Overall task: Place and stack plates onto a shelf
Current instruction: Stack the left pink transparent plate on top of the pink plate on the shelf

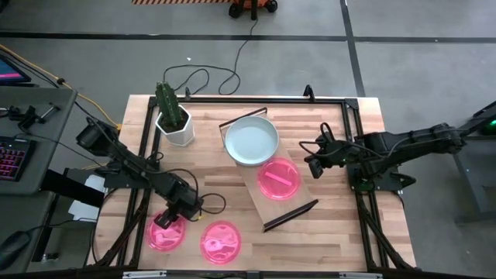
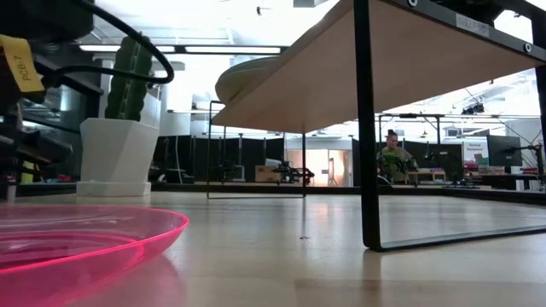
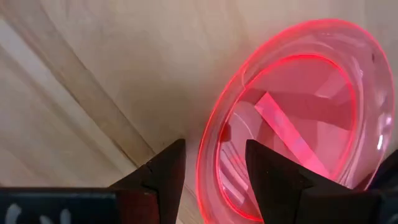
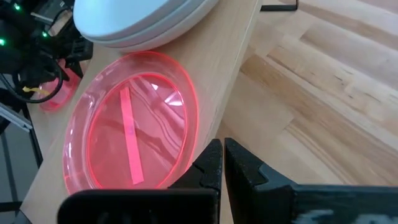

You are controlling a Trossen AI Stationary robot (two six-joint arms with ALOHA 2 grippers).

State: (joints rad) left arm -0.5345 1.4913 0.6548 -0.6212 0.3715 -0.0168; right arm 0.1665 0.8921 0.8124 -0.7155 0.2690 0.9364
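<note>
left pincer (image 3: 214,168) (parted) straddling pink plate (image 3: 298,118) rim

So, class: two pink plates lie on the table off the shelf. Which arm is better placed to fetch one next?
Left. The left gripper is open over a pink plate, its fingers straddling the rim. The right gripper, shut, sits beside the shelf.

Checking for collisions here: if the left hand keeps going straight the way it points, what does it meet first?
Most likely the rim of the pink plate: the left hand is open with its fingers either side of that edge, the table just beneath.
</note>
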